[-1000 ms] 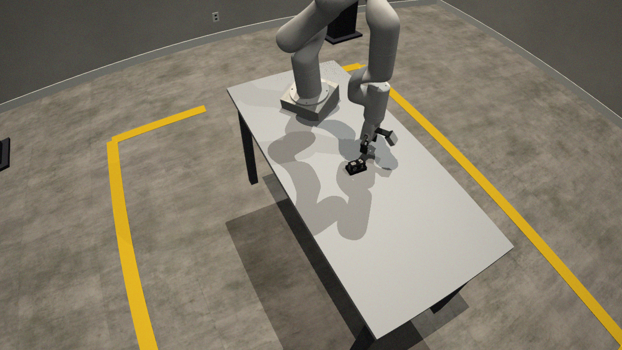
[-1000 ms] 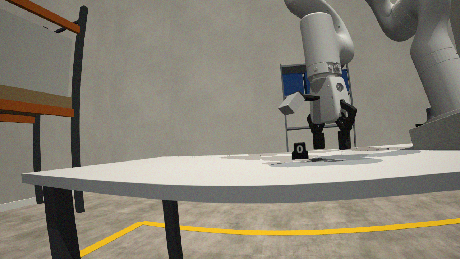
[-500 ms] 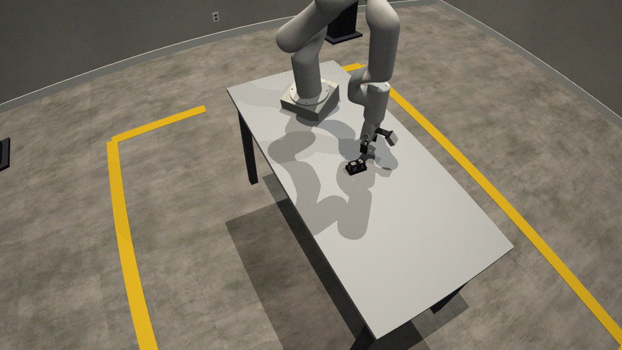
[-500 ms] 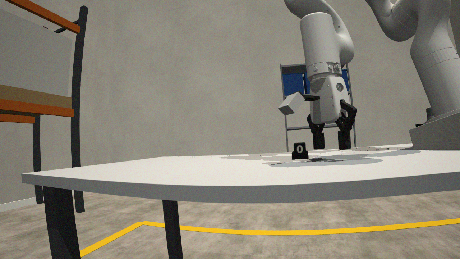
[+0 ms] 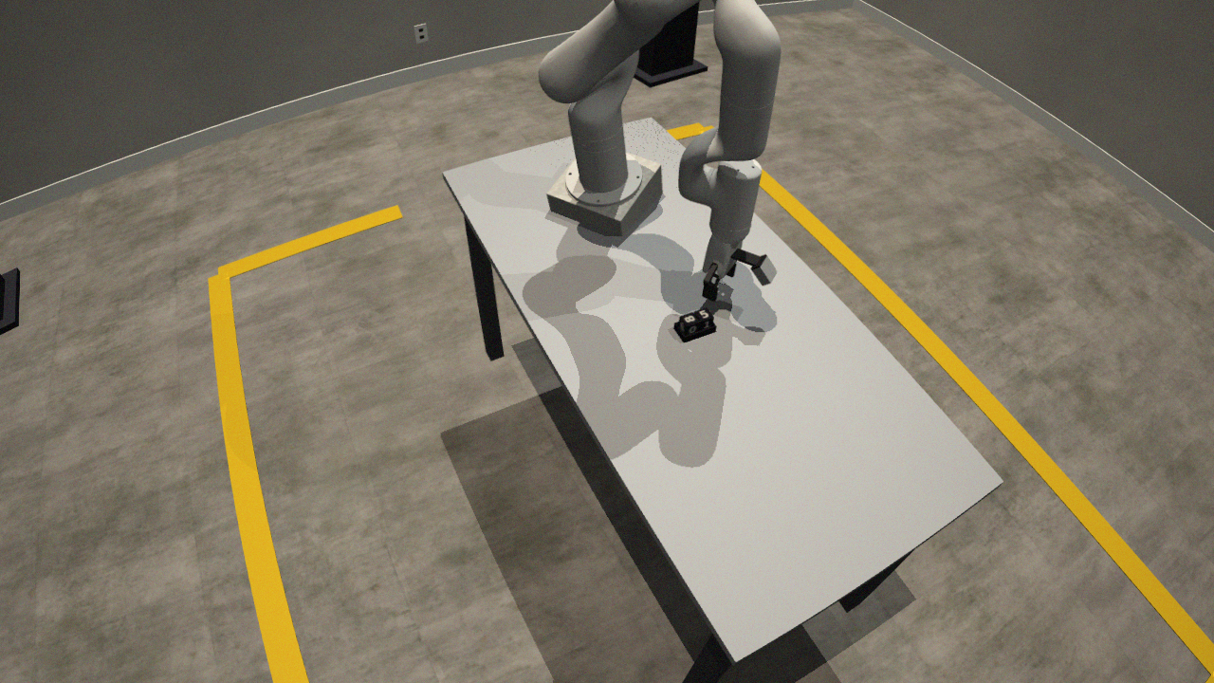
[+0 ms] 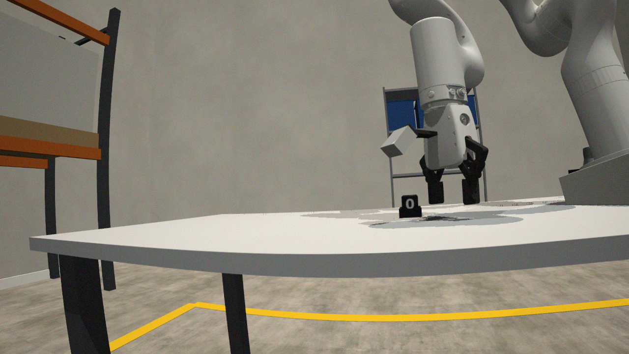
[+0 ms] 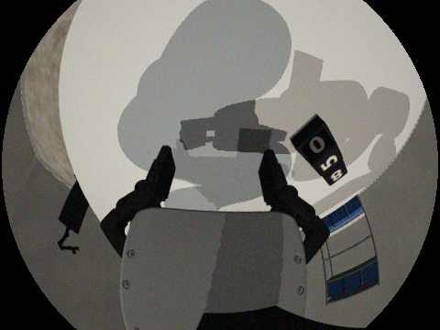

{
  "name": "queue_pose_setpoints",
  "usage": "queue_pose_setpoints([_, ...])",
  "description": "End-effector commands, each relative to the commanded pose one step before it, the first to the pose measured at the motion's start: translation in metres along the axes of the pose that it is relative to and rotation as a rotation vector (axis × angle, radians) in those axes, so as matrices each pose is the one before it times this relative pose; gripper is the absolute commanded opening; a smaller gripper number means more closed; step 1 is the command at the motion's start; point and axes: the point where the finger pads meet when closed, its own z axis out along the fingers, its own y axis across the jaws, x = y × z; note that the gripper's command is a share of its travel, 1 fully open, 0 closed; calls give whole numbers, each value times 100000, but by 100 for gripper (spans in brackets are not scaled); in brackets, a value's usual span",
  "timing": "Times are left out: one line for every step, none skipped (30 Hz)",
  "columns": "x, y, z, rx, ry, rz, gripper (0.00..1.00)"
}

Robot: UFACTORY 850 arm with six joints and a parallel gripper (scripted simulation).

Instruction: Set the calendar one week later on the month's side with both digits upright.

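While the counter [image 5: 806, 441] carries the arm's base at its far end, you have the calendar [image 5: 695, 324] resting near the middle, just beside the tool [image 6: 452, 193]. Your tool hangs close above the counter with its fingers spread wide and nothing between them, the calendar off to one side.

An industrial workshop or robot cell: bare grey walls, a mottled concrete floor [image 5: 356, 509] marked with yellow tape [image 5: 242, 475], a steel rack [image 6: 104, 132] with orange beams, a blue-panelled shelf frame [image 6: 390, 145], and an arm [image 5: 598, 127] bolted to a plain white counter [image 5: 806, 475].
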Motion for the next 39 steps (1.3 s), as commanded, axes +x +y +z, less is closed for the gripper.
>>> queue_pose_setpoints([60, 13, -34, -24, 117, 11, 100])
queue_pose_setpoints([0, 0, 0, 0, 0, 0, 100])
queue_pose_setpoints([0, 0, 0, 0, 0, 0, 100])
queue_pose_setpoints([0, 0, 0, 0, 0, 0, 100])
queue_pose_setpoints([0, 0, 0, 0, 0, 0, 100])
queue_pose_setpoints([0, 0, 0, 0, 0, 0, 100])
queue_pose_setpoints([0, 0, 0, 0, 0, 0, 100])
queue_pose_setpoints([0, 0, 0, 0, 0, 0, 100])
queue_pose_setpoints([0, 0, 0, 0, 0, 0, 100])
queue_pose_setpoints([0, 0, 0, 0, 0, 0, 100])
queue_pose_setpoints([0, 0, 0, 0, 0, 0, 100])
queue_pose_setpoints([0, 0, 0, 0, 0, 0, 100])
queue_pose_setpoints([0, 0, 0, 0, 0, 0, 100])
queue_pose_setpoints([0, 0, 0, 0, 0, 0, 100])
queue_pose_setpoints([0, 0, 0, 0, 0, 0, 100])
queue_pose_setpoints([0, 0, 0, 0, 0, 0, 100])
queue_pose_setpoints([0, 0, 0, 0, 0, 0, 100])
queue_pose_setpoints([0, 0, 0, 0, 0, 0, 100])
queue_pose_setpoints([0, 0, 0, 0, 0, 0, 100])
queue_pose_setpoints([0, 0, -7, 0, 0, 0, 100])
queue_pose_setpoints([0, 0, -45, -1, -1, 0, 100])
queue_pose_setpoints([0, 1, -106, -2, -1, 0, 100])
queue_pose_setpoints([0, 0, -180, 0, 0, 0, 100])
queue_pose_setpoints([0, 0, -250, 1, 0, 0, 100])
queue_pose_setpoints([0, 0, -308, 1, 0, 0, 100])
queue_pose_setpoints([0, 0, 0, 0, 0, 0, 100])
queue_pose_setpoints([0, 0, 0, 0, 0, 0, 100])
queue_pose_setpoints([0, 1, -347, -2, -1, 0, 100])
queue_pose_setpoints([0, 0, -369, 0, 0, 0, 100])
queue_pose_setpoints([0, -1, -370, 3, 1, 0, 100])
queue_pose_setpoints([0, 0, -350, -2, -1, 0, 100])
queue_pose_setpoints([0, 1, -314, -2, -1, 0, 100])
queue_pose_setpoints([0, -1, -267, 5, 2, 0, 100])
queue_pose_setpoints([0, 1, -207, -5, -2, 0, 100])
queue_pose_setpoints([0, 0, -146, 1, 0, 0, 100])
queue_pose_setpoints([0, -1, -86, 3, 1, 0, 100])
queue_pose_setpoints([0, 0, -36, 1, 0, 0, 100])
queue_pose_setpoints([0, 0, -6, 0, 0, 0, 100])
queue_pose_setpoints([2, 7, 0, 0, 0, -102, 100])
